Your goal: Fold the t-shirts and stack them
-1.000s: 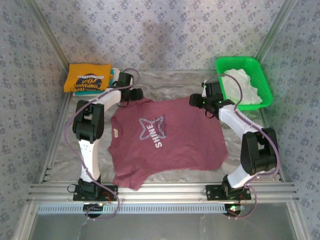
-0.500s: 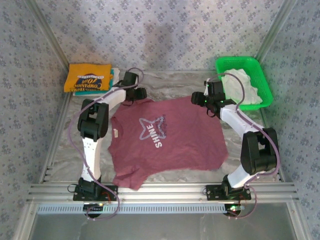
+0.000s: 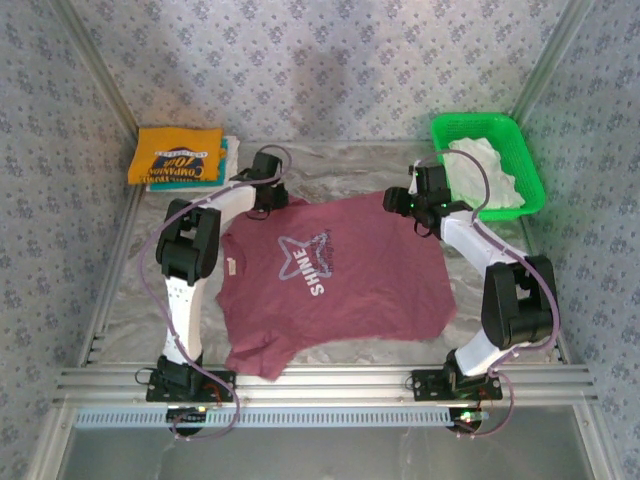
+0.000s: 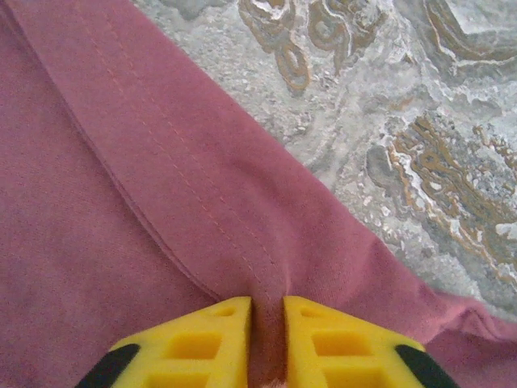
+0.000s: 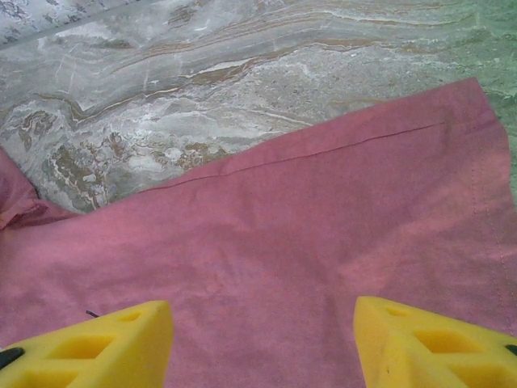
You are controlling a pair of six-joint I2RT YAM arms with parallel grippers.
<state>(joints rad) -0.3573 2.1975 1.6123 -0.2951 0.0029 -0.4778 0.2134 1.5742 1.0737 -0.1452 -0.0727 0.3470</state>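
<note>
Left wrist: left pincer (image 4: 266, 315), nearly shut, nipped a ridge of the maroon cloth t-shirt (image 3: 335, 275), spread flat mid-frame on marbled tabletop (image 3: 330, 175). Right pincer (image 5: 262, 335) gaped, empty, over the hem. Shallow nip might slip on lifting.

your left fingers (image 4: 194, 347) are cut off by the bottom edge, so you cannot see how far down the pinched ridge of the maroon t-shirt (image 4: 145, 194) runs between them. the shirt also leaves the frame to the left of those fingers and below them. your right fingers (image 5: 97, 343) are clipped the same way, with cloth running out of sight between and beside them. from above, the left gripper (image 3: 272, 202) hides its own fingertips under its body; beyond them, the yellow-orange t-shirt (image 3: 180, 155) covers most of the teal t-shirt (image 3: 229, 152).
</note>
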